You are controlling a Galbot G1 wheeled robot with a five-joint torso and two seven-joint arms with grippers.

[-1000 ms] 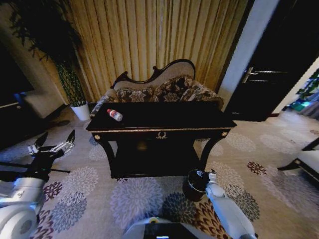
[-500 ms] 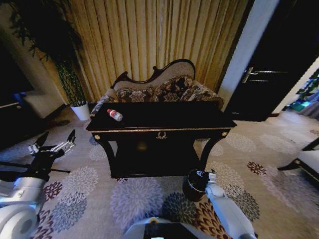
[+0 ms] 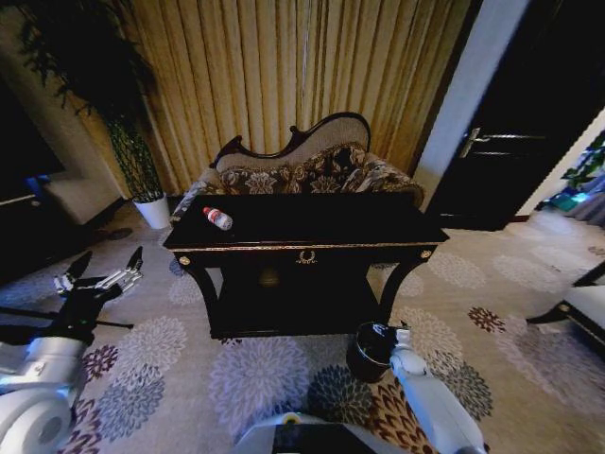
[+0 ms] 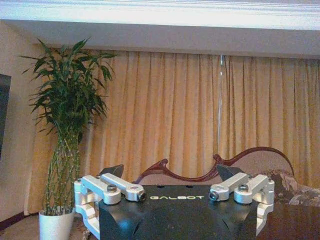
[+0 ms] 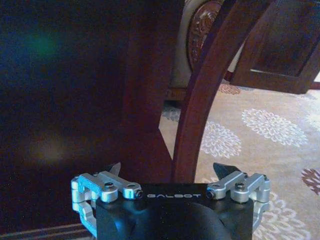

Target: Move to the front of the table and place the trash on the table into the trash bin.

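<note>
One plastic bottle point(image 3: 217, 218) lies on your bench point(image 3: 312, 232); both pincers, left point(image 3: 102, 270) and right point(image 5: 170, 170), gape empty. The right arm is moving; next, reach up with it.

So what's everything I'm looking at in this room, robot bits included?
Table: one, dark glossy wood with gold trim, centre of the room ahead of the robot.
Plastic bottle: one, clear with red cap, lying on the table's left end.
Trash bin: one, dark round, on the carpet by the table's front right leg.
Sofa: one, floral with carved dark frame, behind the table.
Curtains: golden, along the back wall.
Potted plant: one, green in a white pot, left of the sofa.
Door: one, dark, at the right.
Carpet: floral pattern, covering the floor.
Left tool: open, held out left of the table.
Right tool: open, low by the table's leg, near the bin.
</note>
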